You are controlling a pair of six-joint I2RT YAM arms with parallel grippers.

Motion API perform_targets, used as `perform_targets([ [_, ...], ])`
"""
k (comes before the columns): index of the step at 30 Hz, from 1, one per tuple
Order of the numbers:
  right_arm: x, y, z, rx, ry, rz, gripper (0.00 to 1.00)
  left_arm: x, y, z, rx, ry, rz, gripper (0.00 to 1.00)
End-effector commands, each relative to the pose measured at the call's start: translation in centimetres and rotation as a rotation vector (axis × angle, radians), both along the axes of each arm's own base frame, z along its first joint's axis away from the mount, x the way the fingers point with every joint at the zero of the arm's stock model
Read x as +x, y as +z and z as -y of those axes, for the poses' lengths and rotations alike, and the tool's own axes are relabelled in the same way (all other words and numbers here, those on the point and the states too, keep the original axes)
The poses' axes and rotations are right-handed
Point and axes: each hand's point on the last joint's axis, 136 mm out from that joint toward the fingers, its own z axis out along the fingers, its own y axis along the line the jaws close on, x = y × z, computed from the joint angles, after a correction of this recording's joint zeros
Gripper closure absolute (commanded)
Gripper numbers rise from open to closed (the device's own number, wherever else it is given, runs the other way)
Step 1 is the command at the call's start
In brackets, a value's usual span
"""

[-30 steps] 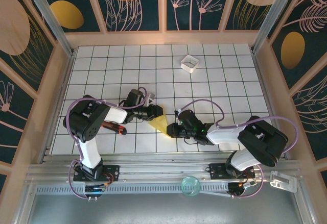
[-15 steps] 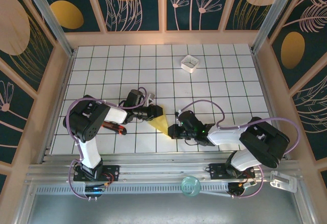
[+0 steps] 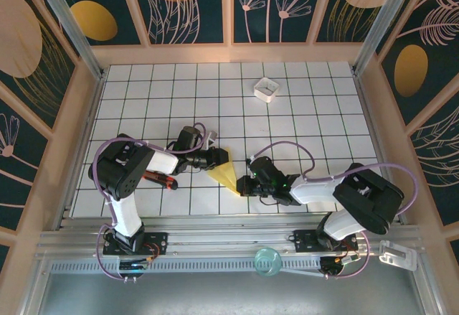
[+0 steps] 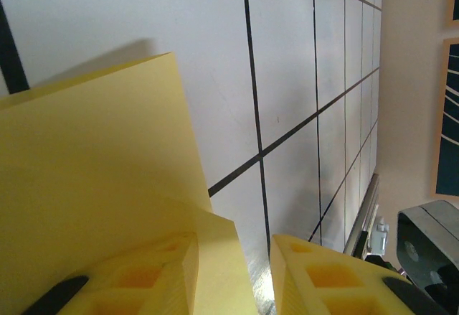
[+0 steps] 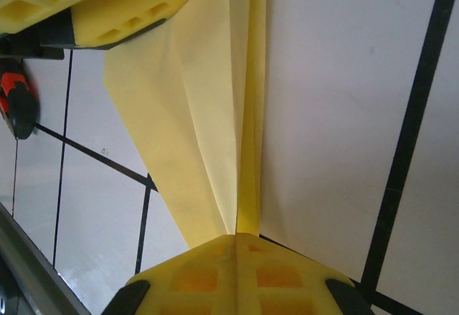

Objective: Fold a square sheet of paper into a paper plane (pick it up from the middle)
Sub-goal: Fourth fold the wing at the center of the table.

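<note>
Between both arms, the paper plane (image 3: 224,174) runs toward 10 o'clock from the right end effector (image 5: 237,239), which pinches its ridge; the left end effector (image 4: 233,247) stands part-open there.

The paper plane (image 5: 201,114) is plain yellow. The table (image 3: 301,121) is white with thin black lines that make squares. The little box (image 3: 266,89) is white. The walls (image 3: 208,21) are dark blue with gold blobs and pale pink flower lines. The left arm (image 3: 125,179) and the right arm (image 3: 358,200) are black and white, with purple wires (image 3: 283,142). The fingers (image 4: 337,279) are yellow too.
</note>
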Motion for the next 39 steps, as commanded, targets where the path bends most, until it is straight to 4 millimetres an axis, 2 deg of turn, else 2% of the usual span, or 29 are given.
perform_targets([
  [1,-0.4,-1.4,0.8,-0.044,-0.017,-0.025,0.98,-1.7,-3.6,-2.2,0.111,0.025,-0.087,0.66],
  [11,-0.7,-1.9,1.0,-0.056,-0.015,-0.037,0.98,-1.7,-3.5,-2.2,0.111,0.025,-0.087,0.66],
  [22,-0.4,0.7,0.4,0.01,0.003,0.016,0.92,-1.7,-3.7,-2.2,0.116,0.025,-0.087,0.66],
  [31,-1.2,0.3,0.3,0.013,0.018,-0.004,0.91,-1.7,-3.6,-2.2,0.117,0.024,-0.087,0.66],
  [39,-1.5,-0.2,-0.1,-0.001,0.036,-0.013,0.95,-1.7,-3.6,-2.3,0.118,0.025,-0.085,0.66],
])
